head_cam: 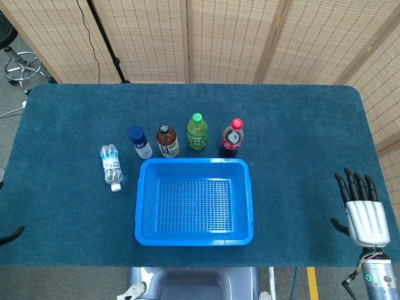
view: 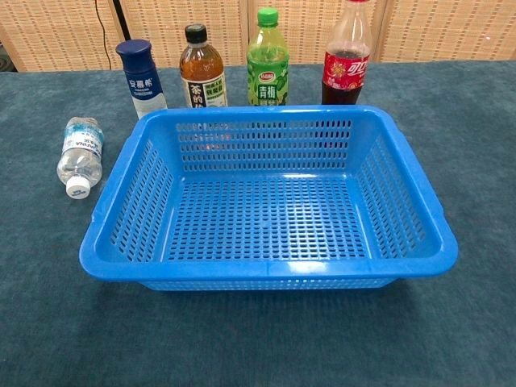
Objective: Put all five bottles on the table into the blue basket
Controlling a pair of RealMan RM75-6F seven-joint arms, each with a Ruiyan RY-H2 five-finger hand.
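The blue basket [head_cam: 194,201] sits near the middle of the table [head_cam: 312,125], toward its near edge, and it holds nothing yet; all five bottles are still on the cloth. Four stand upright in a row just beyond the basket's far rim: the blue bottle [head_cam: 139,142] off the far-left corner, then the tea bottle [head_cam: 167,140], the green bottle [head_cam: 197,132] and the cola bottle [head_cam: 231,139] toward the far-right corner. Their long axes are vertical, caps up. The fifth, the water bottle [head_cam: 110,166], lies on its side to the left of the basket, apart from it, its long axis running roughly from far edge to near edge with the white cap pointing toward the near edge. The right hand [head_cam: 361,209] hovers by the table's right edge near the near-right corner, fingers straight and spread, holding nothing; the bottles all lie to its left and farther across the table, the cola bottle being the closest. Of the left hand [head_cam: 11,235] only a dark tip shows at the left edge, so whether it is wide or closed cannot be told. By position, the right hand seems better placed for the cola and green bottles, the left for the water bottle.
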